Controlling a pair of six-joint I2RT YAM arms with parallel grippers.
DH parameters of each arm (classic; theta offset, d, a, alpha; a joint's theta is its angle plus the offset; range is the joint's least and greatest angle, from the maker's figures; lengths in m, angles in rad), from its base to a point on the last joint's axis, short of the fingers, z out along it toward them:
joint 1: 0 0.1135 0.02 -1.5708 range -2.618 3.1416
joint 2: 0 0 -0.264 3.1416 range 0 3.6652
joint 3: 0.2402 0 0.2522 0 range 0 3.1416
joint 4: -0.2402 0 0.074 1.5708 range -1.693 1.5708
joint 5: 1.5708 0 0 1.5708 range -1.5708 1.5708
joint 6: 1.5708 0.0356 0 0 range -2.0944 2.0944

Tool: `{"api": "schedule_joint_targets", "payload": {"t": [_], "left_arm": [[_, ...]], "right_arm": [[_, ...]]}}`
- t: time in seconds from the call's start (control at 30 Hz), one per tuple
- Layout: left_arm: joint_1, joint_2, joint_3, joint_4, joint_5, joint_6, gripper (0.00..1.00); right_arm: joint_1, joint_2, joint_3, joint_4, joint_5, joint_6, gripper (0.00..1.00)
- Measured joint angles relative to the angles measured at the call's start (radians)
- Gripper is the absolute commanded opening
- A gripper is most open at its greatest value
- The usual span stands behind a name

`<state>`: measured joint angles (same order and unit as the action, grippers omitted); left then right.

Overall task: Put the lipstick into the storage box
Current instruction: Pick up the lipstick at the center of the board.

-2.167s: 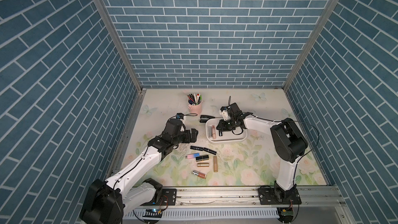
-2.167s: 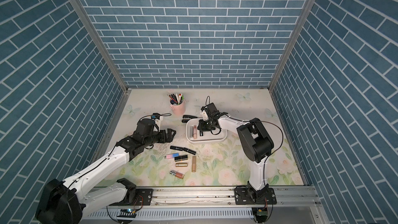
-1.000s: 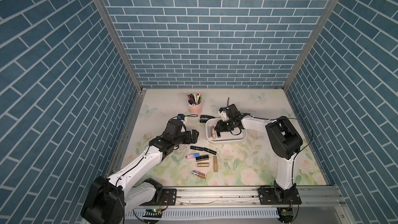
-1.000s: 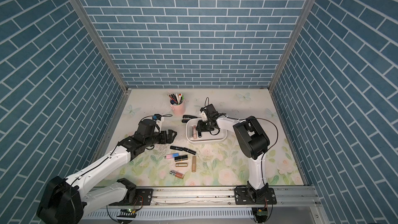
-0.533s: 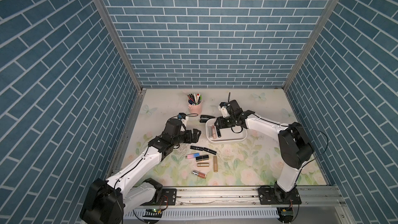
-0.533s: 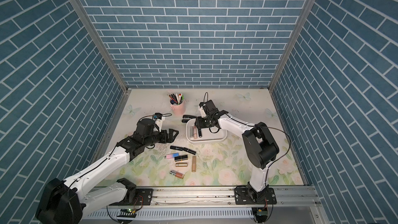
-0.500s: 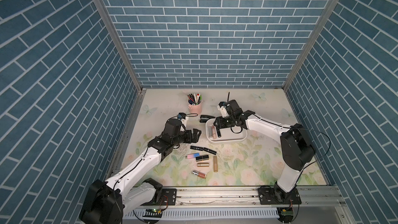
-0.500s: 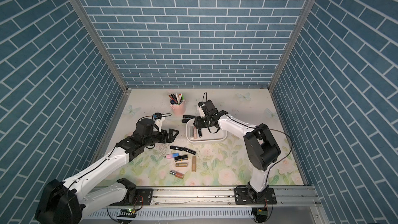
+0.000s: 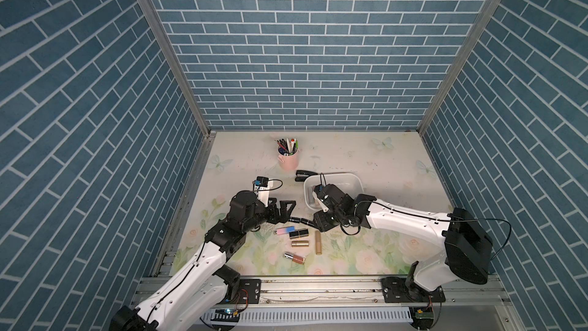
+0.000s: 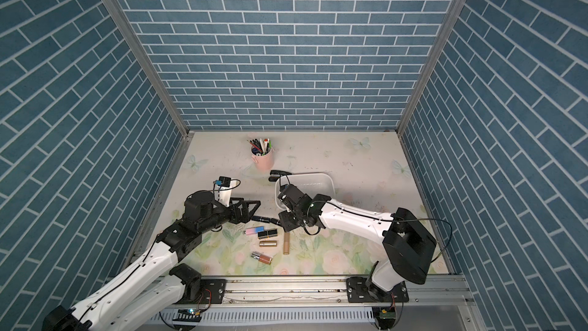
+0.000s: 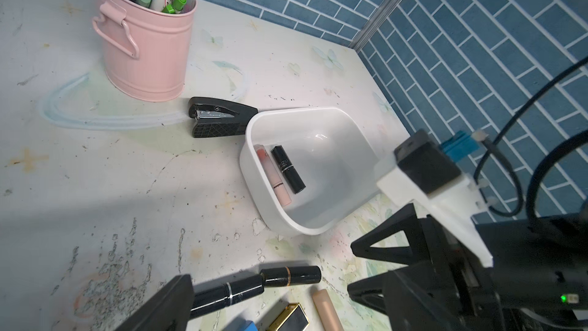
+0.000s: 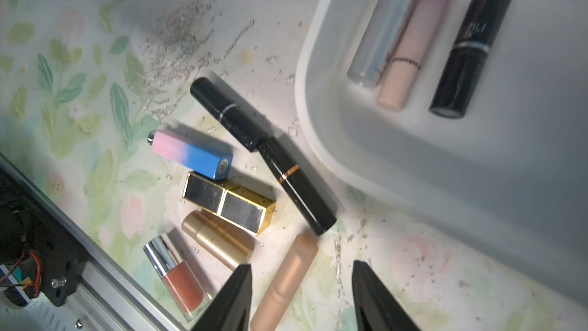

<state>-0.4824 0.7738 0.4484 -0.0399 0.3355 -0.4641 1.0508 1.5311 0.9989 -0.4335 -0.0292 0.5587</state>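
The peach lipstick [image 12: 286, 281] lies on the tabletop [image 9: 397, 167] between the storage box [image 9: 361, 186] and the front edge, long axis toward that edge. My right gripper [image 12: 301, 264], half-spread and empty, brackets it from above; my left gripper [image 9: 288, 213], wide and empty, is farther.

The white storage box [image 11: 251, 167] lies on the desk [image 11: 95, 186]. Inside it a pink lipstick [image 11: 274, 176] and a short black lipstick [image 11: 288, 170] lie side by side. A black stapler [image 11: 219, 117] is just beside its rim, near a pink pen bucket [image 11: 149, 49]. A gold-banded black tube [image 11: 291, 275] and a silver-banded black tube [image 11: 229, 291] lie end to end near the right gripper [image 11: 350, 268], whose jaws stand apart.
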Motion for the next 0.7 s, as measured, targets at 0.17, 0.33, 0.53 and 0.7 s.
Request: {"api": "schedule_joint_targets", "payload": {"t": [0.17, 0.33, 0.53, 0.7], "left_arm": [[0.000, -0.074, -0.011, 0.002, -0.001, -0.020, 1.00], [-0.001, -0.083, -0.011, 0.000, -0.001, -0.031, 0.99], [-0.001, -0.093, -0.011, 0.000, -0.001, -0.038, 1.00], [-0.001, -0.097, -0.012, -0.001, -0.002, -0.039, 1.00]], "right_arm": [[0.066, 0.010, -0.036, -0.001, 0.026, 0.058, 0.55], [0.099, 0.034, -0.036, 0.004, 0.041, 0.092, 0.55], [0.114, 0.055, -0.037, 0.003, 0.068, 0.119, 0.55], [0.132, 0.082, -0.038, 0.007, 0.079, 0.126, 0.54]]}}
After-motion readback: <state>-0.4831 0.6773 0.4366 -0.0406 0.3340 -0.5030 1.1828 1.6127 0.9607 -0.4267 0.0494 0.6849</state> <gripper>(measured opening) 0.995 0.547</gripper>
